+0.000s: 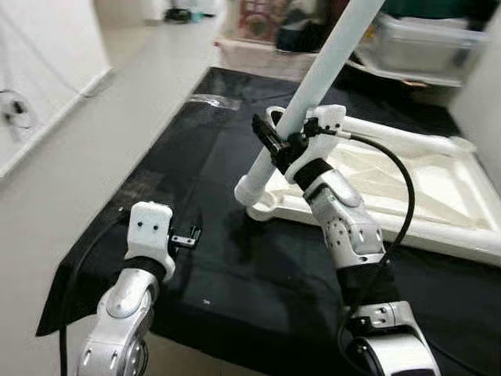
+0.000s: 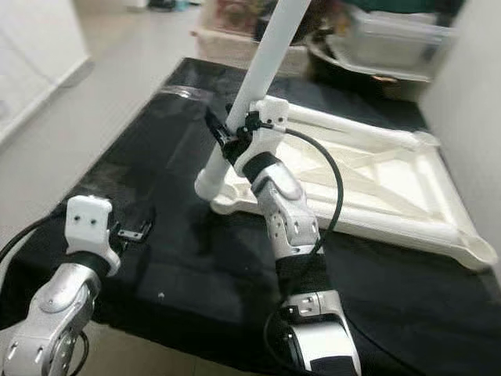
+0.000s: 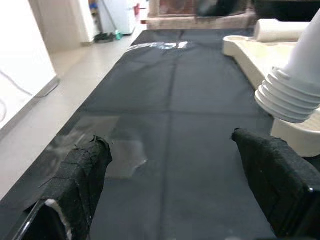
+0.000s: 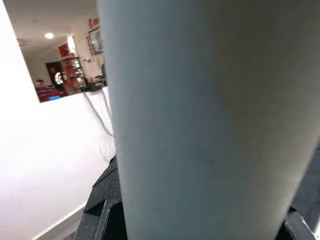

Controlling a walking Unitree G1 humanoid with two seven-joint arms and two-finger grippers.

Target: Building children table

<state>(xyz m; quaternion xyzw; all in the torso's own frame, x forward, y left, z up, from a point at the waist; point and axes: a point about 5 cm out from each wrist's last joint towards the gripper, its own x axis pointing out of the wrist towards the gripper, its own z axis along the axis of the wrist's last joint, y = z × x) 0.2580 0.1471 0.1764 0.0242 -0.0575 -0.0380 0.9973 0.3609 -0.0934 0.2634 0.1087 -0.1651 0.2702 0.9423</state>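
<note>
A long white table leg [image 1: 329,55] leans tilted, and my right gripper [image 1: 278,141] is shut on its lower part. The leg's ribbed threaded end [image 3: 292,95] hangs just above the near corner socket [image 1: 262,205] of the white tabletop [image 1: 438,196], which lies upside down on the black cloth [image 1: 219,157]. Whether the end touches the socket I cannot tell. In the right wrist view the leg [image 4: 210,120] sits close between the black fingers. My left gripper [image 1: 188,235] hovers low over the cloth to the left of that corner, open and holding nothing, its fingers [image 3: 85,170] spread wide.
Clear plastic bins [image 1: 423,47] and clutter stand behind the tabletop. A white wall with a cable [image 1: 16,110] runs along the left, with grey floor [image 1: 117,117] between it and the cloth. The cloth's front edge [image 1: 203,345] lies near my arms.
</note>
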